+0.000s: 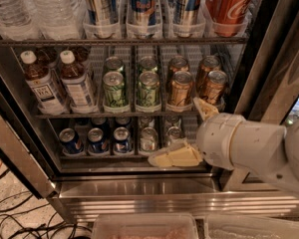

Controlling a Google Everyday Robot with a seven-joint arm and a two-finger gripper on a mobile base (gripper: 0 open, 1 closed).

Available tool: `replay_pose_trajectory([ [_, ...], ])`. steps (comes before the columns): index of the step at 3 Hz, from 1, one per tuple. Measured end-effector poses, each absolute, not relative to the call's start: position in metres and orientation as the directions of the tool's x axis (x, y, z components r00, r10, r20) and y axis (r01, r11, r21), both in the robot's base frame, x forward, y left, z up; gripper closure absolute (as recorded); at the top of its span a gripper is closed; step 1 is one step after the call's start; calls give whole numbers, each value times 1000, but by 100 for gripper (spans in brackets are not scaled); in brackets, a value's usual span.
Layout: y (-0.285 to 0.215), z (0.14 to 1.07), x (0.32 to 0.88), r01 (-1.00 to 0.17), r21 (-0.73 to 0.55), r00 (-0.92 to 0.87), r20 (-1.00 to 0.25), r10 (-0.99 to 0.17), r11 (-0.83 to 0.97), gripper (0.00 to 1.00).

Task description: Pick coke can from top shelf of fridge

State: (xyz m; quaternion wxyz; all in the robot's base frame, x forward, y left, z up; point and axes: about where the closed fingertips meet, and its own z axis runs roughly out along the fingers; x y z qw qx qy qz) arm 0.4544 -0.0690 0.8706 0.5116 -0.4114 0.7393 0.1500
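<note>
The coke can (229,5), red with white script, stands in a clear lane tray at the right end of the top shelf (119,42), inside the open fridge (139,183). Its top is cut off by the picture's edge. My gripper (174,132) is low on the right, in front of the lower racks and well below the coke can. It is open and empty. One cream finger (177,156) points left over the bottom rack. The other finger (205,108) points up by the gold-brown cans.
Tall silver and blue cans (142,6) and water bottles (50,9) share the top shelf. The middle rack holds tea bottles (74,81), green cans (148,89) and gold-brown cans (180,87). Short cans (97,139) sit below. The dark door frame (269,59) stands right. Cables (10,218) lie on the floor.
</note>
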Motion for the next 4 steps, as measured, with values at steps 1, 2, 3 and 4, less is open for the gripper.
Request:
replay_pose_trajectory([
  [1, -89, 859, 471, -653, -162, -139, -934, -328, 740, 0],
  [2, -128, 858, 485, -504, -145, -124, -963, -237, 851, 0],
  [3, -173, 857, 485, -360, -172, -96, -971, -220, 917, 0],
  [4, -166, 869, 483, -342, -207, -61, -968, -242, 917, 0],
])
